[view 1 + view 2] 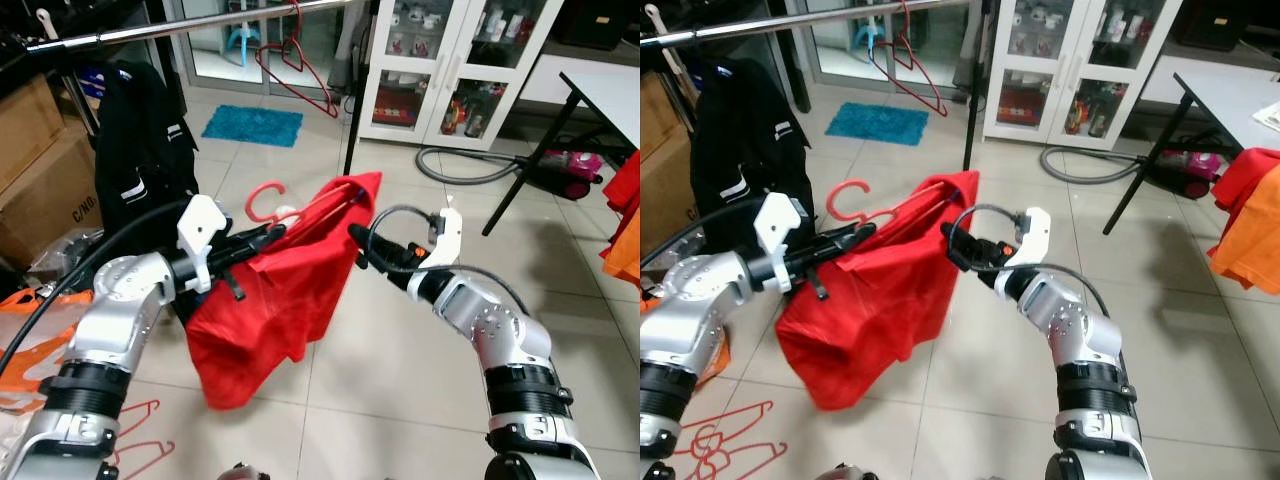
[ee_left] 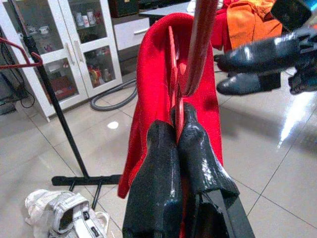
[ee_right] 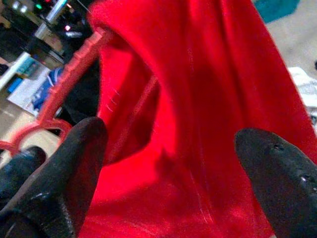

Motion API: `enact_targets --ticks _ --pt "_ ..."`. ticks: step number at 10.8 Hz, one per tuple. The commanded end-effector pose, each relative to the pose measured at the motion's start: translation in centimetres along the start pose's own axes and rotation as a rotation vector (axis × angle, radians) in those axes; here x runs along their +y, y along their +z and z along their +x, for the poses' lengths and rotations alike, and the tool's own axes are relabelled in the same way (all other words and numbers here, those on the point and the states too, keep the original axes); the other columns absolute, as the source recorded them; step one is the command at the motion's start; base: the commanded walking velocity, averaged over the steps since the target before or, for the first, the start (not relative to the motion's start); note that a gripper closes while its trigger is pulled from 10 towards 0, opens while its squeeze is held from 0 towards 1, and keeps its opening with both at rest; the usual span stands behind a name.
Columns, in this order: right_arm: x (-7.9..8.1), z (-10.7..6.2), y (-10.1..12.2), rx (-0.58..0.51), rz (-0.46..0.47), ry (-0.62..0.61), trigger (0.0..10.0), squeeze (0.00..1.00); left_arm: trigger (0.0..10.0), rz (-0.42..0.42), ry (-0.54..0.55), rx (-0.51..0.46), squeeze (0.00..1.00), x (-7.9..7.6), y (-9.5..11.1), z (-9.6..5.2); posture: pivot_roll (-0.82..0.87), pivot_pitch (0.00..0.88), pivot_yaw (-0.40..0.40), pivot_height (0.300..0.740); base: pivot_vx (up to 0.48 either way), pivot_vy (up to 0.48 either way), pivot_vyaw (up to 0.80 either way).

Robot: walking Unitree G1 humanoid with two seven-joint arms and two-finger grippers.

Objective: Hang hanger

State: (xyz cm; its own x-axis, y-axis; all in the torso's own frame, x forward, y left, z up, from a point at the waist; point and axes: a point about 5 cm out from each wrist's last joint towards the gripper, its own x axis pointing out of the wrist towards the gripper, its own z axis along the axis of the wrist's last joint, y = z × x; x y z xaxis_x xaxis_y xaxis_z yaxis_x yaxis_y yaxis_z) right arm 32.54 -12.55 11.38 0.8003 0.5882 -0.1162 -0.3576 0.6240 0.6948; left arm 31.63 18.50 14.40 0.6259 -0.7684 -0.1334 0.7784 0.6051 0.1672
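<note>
Jaws clamped on red hanger — left gripper raised forward, right gripper spread wide beside red shirt.

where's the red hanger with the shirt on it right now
The red hanger is held up in front of the robot, below the clothes rail, pinched by the left gripper. The red shirt drapes from it, the open right gripper beside its far end.

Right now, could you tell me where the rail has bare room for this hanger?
The rail is bare between the black jacket and the empty red hanger. The left pincer holds the hanger bearing the red garment.
</note>
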Motion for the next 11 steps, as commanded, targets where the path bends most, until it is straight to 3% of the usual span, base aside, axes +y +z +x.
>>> enact_targets --ticks 1,6,7,8,11 --pt "0.2 -0.1 0.7 -0.023 0.005 0.011 10.0 0.0 10.0 0.019 -0.013 -0.022 0.0 -0.4 0.6 0.4 -0.01 0.0 -0.045 0.74 0.0 0.0 0.0" --pt "-0.7 1.5 0.0 -0.006 -0.012 -0.09 10.0 0.0 10.0 0.011 -0.033 -0.026 0.0 -1.0 0.7 0.6 0.01 0.0 -0.049 0.74 0.0 0.0 0.0" --pt "-0.7 2.3 -0.5 0.003 0.0 -0.103 7.5 0.0 10.0 0.007 -0.037 -0.033 0.0 -1.2 0.8 0.7 0.02 0.0 -0.049 0.74 0.0 0.0 0.0" --pt "-0.7 2.7 -0.8 0.006 -0.004 -0.105 0.0 0.0 10.0 0.006 -0.045 -0.039 0.0 -1.4 0.9 1.0 0.02 0.0 -0.051 0.74 0.0 0.0 0.0" --pt "-1.7 2.4 -0.6 -0.03 0.002 -0.155 0.0 0.0 10.0 0.004 -0.046 -0.032 0.0 -1.3 0.9 0.9 0.02 0.0 -0.048 0.74 0.0 0.0 0.0"
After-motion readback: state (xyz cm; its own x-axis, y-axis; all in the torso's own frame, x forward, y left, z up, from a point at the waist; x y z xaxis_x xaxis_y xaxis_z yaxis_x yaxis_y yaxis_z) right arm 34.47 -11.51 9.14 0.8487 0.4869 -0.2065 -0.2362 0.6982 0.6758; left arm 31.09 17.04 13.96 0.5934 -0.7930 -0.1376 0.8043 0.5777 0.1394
